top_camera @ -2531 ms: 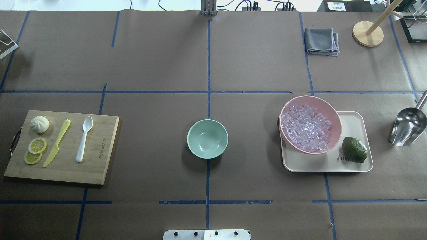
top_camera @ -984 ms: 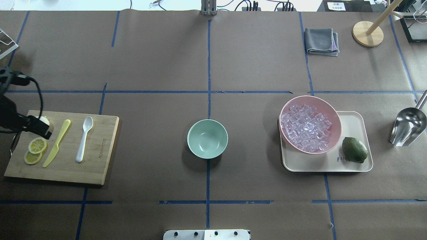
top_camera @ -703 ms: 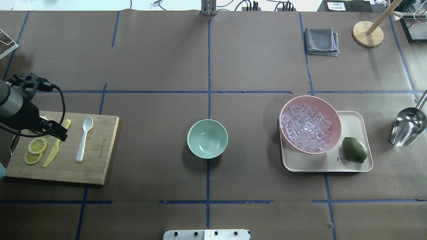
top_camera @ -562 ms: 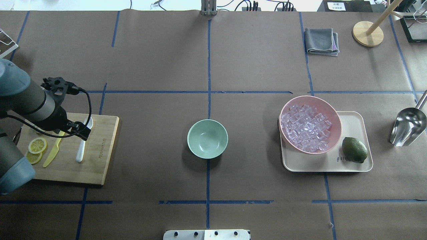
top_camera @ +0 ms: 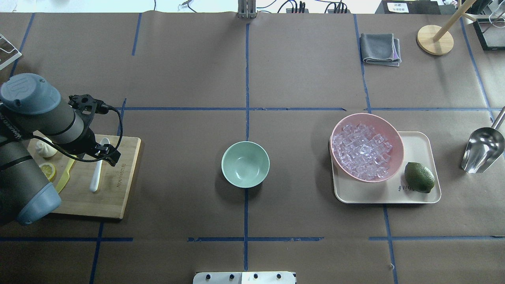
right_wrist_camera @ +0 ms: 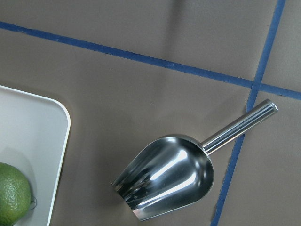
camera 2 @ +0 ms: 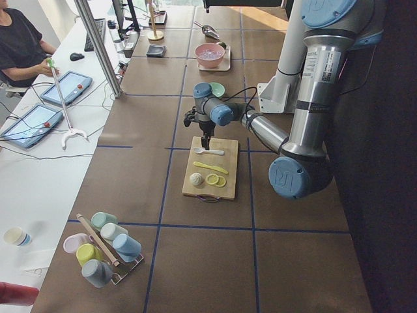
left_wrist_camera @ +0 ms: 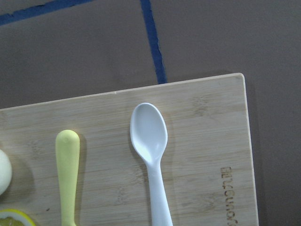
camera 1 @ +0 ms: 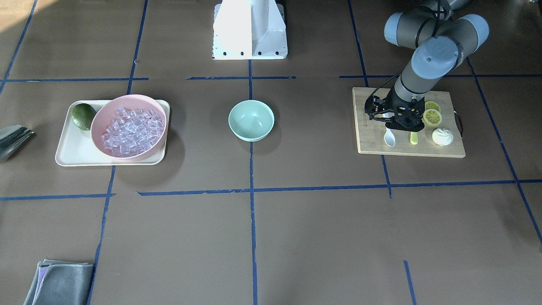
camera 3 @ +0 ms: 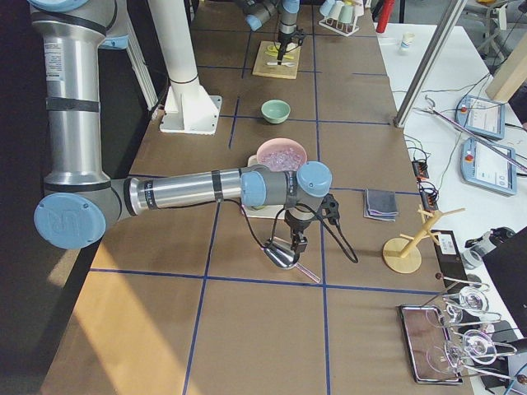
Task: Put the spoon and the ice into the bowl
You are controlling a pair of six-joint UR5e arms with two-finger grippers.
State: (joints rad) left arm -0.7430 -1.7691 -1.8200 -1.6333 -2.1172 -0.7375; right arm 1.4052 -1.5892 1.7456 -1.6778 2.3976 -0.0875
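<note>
Bearing the spoon (left_wrist_camera: 151,155), the cutting board (left_wrist_camera: 207,122) shows an unreadable engraving (left_wrist_camera: 226,188).

Left arm (top_camera: 59,125) and right arm (camera 3: 189,188): silver-grey tubes, pale blue joint caps (top_camera: 25,88). Left gripper (camera 2: 206,143) black; black cable (top_camera: 119,123) loops off wrist. White pedestal base (camera 1: 250,25), dark screws (camera 1: 241,54) along edge.

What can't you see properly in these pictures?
Left gripper: overhead view, too dark and small to tell open from shut.
Right gripper: overhead view, out of frame.
Lemon slices: overhead view, left arm covers all but part of one.
Spoon: left wrist view, bottom edge cuts off the handle end.
Scoop: overhead view, right edge cuts off its handle.
</note>
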